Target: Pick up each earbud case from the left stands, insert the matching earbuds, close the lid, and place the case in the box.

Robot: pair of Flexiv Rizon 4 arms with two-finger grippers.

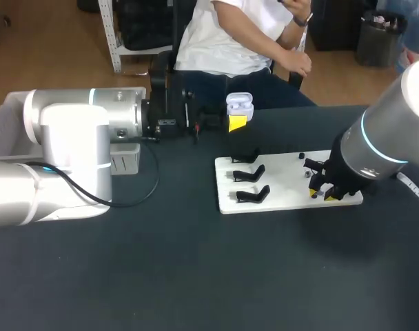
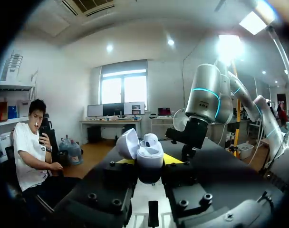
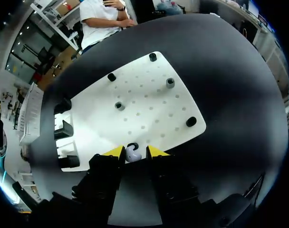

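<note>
Slippage worries me: the right gripper (image 3: 135, 152) straddles the earbud (image 3: 132, 154) on the white board (image 3: 149, 104), tips not yet clamped, and an off-centre close could flick it away. The left gripper (image 2: 150, 165) grips the open earbud case (image 2: 149, 148), raised beyond the board.

3 black stands (image 1: 251, 176) — and pegs (image 3: 170, 82) — obstruct the white board (image 3: 144, 109).

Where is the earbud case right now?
In the head view, the earbud case sits in the left gripper, lid open, just beyond the white board's far left corner.
</note>
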